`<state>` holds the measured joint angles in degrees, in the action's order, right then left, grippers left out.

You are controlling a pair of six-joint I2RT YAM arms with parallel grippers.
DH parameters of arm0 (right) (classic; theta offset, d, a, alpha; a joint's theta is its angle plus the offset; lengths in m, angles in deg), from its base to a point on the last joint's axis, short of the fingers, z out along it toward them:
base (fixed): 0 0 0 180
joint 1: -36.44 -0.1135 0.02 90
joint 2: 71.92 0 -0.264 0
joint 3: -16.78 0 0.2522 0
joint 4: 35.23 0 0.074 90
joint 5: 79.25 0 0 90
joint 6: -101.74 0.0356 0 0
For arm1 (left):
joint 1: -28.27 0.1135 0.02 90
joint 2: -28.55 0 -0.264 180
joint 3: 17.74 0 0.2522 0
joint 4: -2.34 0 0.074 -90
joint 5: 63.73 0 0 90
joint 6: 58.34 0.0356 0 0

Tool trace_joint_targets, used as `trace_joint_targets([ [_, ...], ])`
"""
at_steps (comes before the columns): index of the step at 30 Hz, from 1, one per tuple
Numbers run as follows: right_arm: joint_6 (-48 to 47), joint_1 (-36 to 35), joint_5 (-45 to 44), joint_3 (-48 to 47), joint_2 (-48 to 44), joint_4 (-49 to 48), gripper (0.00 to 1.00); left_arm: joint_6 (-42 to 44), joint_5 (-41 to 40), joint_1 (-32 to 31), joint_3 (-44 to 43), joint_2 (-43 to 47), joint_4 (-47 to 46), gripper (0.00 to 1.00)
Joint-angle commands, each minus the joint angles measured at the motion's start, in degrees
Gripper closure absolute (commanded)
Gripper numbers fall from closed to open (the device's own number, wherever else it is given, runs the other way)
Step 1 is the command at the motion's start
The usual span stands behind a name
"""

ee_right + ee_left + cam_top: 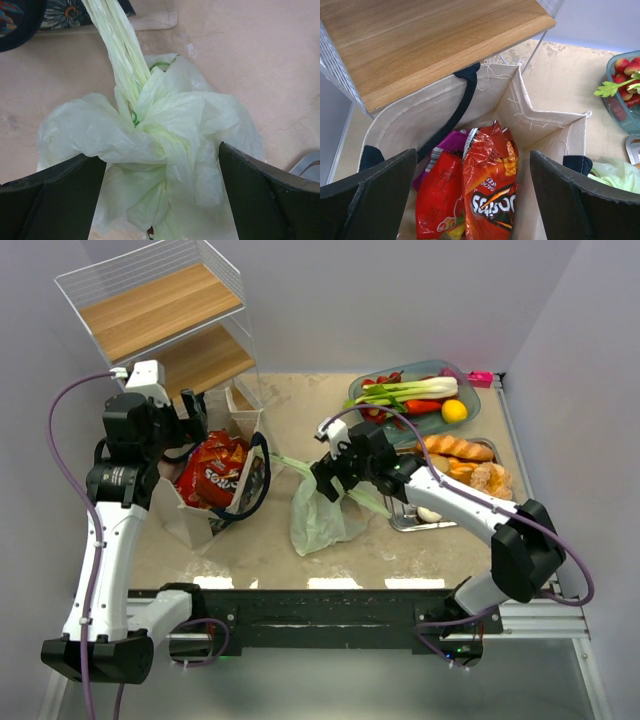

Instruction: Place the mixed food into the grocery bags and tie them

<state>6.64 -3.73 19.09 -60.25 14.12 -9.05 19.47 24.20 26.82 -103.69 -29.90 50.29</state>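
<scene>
The beige canvas tote (186, 516) with black handles (252, 498) stands open at the left. It holds a red Doritos packet (490, 185), another red packet (437, 195) and a purple packet (447, 145). My left gripper (190, 426) hangs open and empty above the tote's mouth; in the left wrist view (472, 152) its jaws straddle the packets. The pale-green bag (320, 518) lies mid-table, its top gathered into a knot (150, 125) with a twisted strand (117, 40) leading away. My right gripper (327, 480) is open, its jaws either side of the knotted top (161, 152).
A wire shelf with wooden boards (165, 315) stands at the back left, right behind the tote. A blue tray (470, 395) at the back right holds leek (410, 390), red pepper (422, 407), lemon (454, 411) and strawberries (625, 75). A metal tray (410, 524) holds bread and croissants (458, 448).
</scene>
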Motion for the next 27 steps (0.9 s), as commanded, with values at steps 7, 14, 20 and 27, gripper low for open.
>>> trace_joint_targets([
  [7,4.75,-0.97,-4.20,-2.72,-0.34,8.98,0.67,2.95,-6.28,0.49,-3.66,2.03,0.17,0.00],
  [14,14.15,-1.67,-9.05,-25.22,-7.45,15.88,1.00,5.24,-14.36,0.49,-3.41,4.49,-0.53,0.00],
  [20,22.50,-6.76,-2.36,-35.78,-6.15,2.80,1.00,1.21,-12.89,0.49,-4.36,6.07,-0.45,0.00],
  [27,23.91,-17.31,-8.25,-46.75,5.52,-8.55,1.00,-7.32,-7.60,0.49,-9.90,8.27,-3.52,0.00],
])
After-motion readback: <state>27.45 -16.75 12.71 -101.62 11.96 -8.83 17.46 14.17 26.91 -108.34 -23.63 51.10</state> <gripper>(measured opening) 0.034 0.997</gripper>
